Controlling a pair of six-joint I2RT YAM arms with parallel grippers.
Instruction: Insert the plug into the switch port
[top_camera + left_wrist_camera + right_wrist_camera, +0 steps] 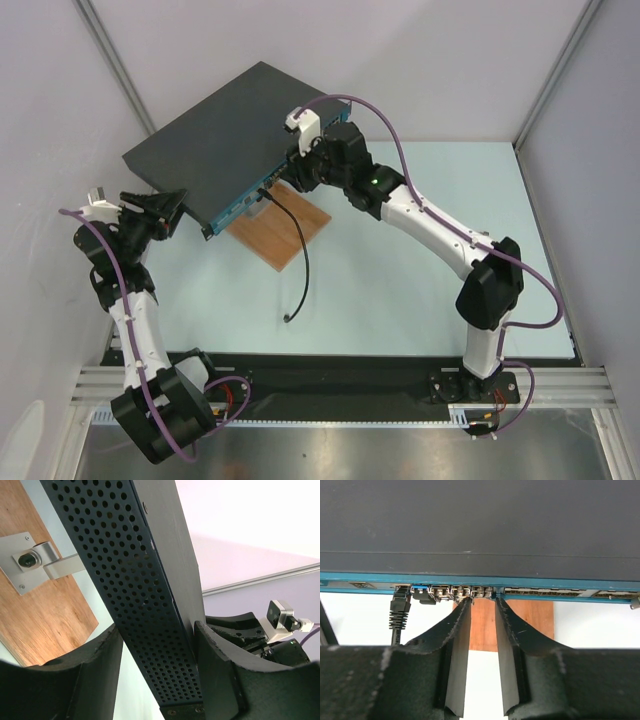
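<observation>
The switch is a large flat box with a dark grey top, and its teal front face carries a row of small sockets. The black plug sits in a socket a little left of the middle of the face; it also shows in the top view. Its black cable trails onto the table. My right gripper is open and empty, with its tips at the sockets to the right of the plug. My left gripper is closed around the switch's perforated side at the left corner.
A brown wooden board lies under the switch's front edge. It carries a metal fitting. The cable's free end lies on the pale table. Enclosure walls stand behind and to both sides.
</observation>
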